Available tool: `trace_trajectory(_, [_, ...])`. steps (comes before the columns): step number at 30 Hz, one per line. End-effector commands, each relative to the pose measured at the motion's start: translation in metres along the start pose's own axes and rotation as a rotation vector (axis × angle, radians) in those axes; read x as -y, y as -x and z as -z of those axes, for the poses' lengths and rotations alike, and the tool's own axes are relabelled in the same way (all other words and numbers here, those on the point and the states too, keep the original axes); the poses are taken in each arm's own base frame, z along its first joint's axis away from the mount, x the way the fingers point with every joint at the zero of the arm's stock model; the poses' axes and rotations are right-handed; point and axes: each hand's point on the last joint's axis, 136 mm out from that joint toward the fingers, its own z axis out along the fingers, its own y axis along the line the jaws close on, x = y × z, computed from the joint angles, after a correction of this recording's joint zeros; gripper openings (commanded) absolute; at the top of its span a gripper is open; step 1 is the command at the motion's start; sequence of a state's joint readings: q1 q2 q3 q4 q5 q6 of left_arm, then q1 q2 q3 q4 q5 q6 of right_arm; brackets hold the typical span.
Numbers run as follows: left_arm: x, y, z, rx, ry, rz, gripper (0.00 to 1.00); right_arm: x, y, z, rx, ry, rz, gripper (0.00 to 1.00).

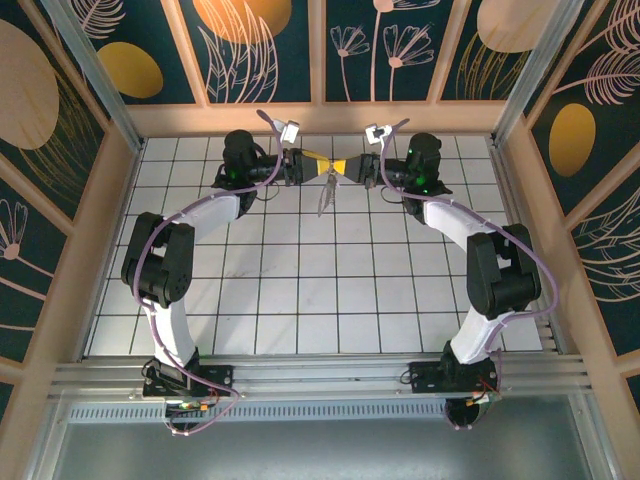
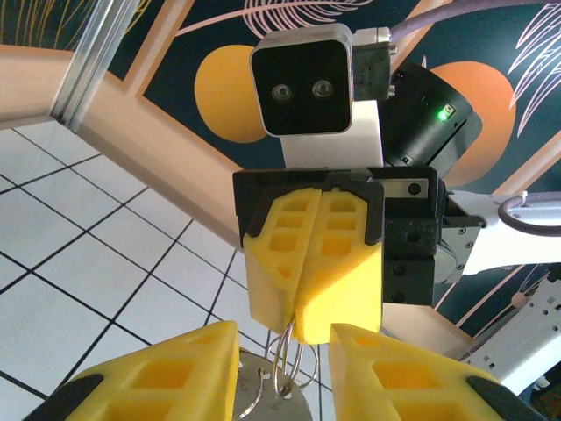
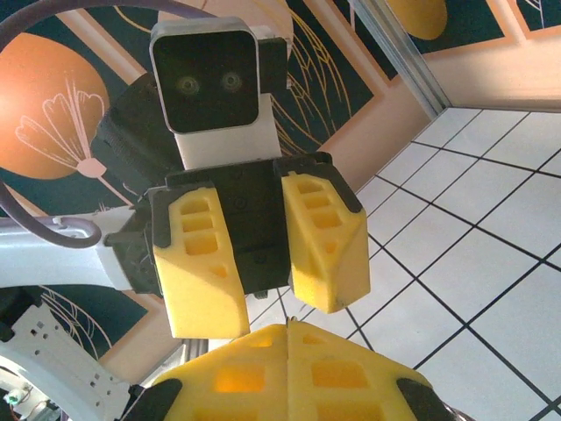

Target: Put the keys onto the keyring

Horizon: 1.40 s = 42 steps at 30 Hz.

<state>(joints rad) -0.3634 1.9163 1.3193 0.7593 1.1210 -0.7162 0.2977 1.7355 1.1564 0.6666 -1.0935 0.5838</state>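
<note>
Left wrist view: right fingers (image 2: 313,329) pressed together on the thin, stiff, slippery keyring (image 2: 294,368), held above the counter's far edge between the parted left fingers (image 2: 280,373); best gripped across its wire.

Above the far middle of the tiled table (image 1: 300,300), the left gripper (image 1: 312,165) and the right gripper (image 1: 342,166) meet tip to tip, with the keyring (image 1: 324,190) hanging between and just below them, nearer the left arm's side.

A robot test cell: tiled table (image 1: 300,290), aluminium frame (image 1: 320,375), decorated panels (image 1: 260,45).
</note>
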Motion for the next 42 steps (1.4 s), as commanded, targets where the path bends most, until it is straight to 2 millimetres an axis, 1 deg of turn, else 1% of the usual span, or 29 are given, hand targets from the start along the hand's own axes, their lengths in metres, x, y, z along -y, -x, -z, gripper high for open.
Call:
trace_trajectory(1, [0.007, -0.005, -0.003, -0.015, -0.036, -0.016, 0.32, -0.013, 0.014, -0.005, 0.022, 0.041, 0.070, 0.00])
trace_trajectory(8, [0.010, -0.005, -0.007, -0.018, -0.046, -0.024, 0.30, -0.012, 0.013, -0.006, 0.019, 0.042, 0.067, 0.00])
trace_trajectory(11, [0.011, -0.006, -0.008, -0.022, -0.052, -0.026, 0.27, -0.011, 0.012, -0.006, 0.018, 0.040, 0.066, 0.00])
trace_trajectory(16, [0.013, -0.007, -0.009, -0.027, -0.058, -0.030, 0.19, -0.010, 0.012, -0.006, 0.017, 0.038, 0.064, 0.00])
trace_trajectory(24, [0.017, -0.011, -0.011, -0.038, -0.071, -0.033, 0.08, -0.009, 0.013, -0.007, 0.023, 0.034, 0.060, 0.00])
trace_trajectory(27, [0.019, -0.013, -0.011, -0.036, -0.073, -0.036, 0.00, -0.009, 0.015, -0.006, 0.027, 0.029, 0.056, 0.00])
trace_trajectory(28, [0.020, -0.013, -0.011, -0.032, -0.073, -0.040, 0.00, -0.009, 0.016, -0.005, 0.031, 0.024, 0.054, 0.00])
trace_trajectory(30, [0.021, -0.013, -0.010, -0.018, -0.068, -0.037, 0.00, -0.009, 0.020, 0.001, 0.054, -0.002, 0.055, 0.19])
trace_trajectory(32, [0.023, -0.011, -0.009, -0.003, -0.068, -0.039, 0.00, -0.011, 0.023, 0.010, 0.086, -0.021, 0.064, 0.31])
trace_trajectory(33, [0.025, -0.010, -0.008, 0.007, -0.070, -0.041, 0.00, -0.010, 0.026, 0.016, 0.106, -0.033, 0.060, 0.35])
trace_trajectory(36, [0.030, -0.008, -0.006, 0.033, -0.076, -0.042, 0.00, -0.008, 0.030, 0.034, 0.170, -0.075, 0.052, 0.40])
trace_trajectory(38, [0.035, -0.008, -0.004, 0.047, -0.084, -0.046, 0.00, -0.001, 0.028, 0.046, 0.209, -0.130, 0.034, 0.46])
trace_trajectory(40, [0.039, -0.007, -0.001, 0.062, -0.081, -0.047, 0.00, 0.006, 0.021, 0.056, 0.242, -0.188, 0.025, 0.49])
trace_trajectory(42, [0.042, -0.006, 0.001, 0.079, -0.076, -0.050, 0.00, 0.010, 0.010, 0.062, 0.260, -0.236, 0.023, 0.51])
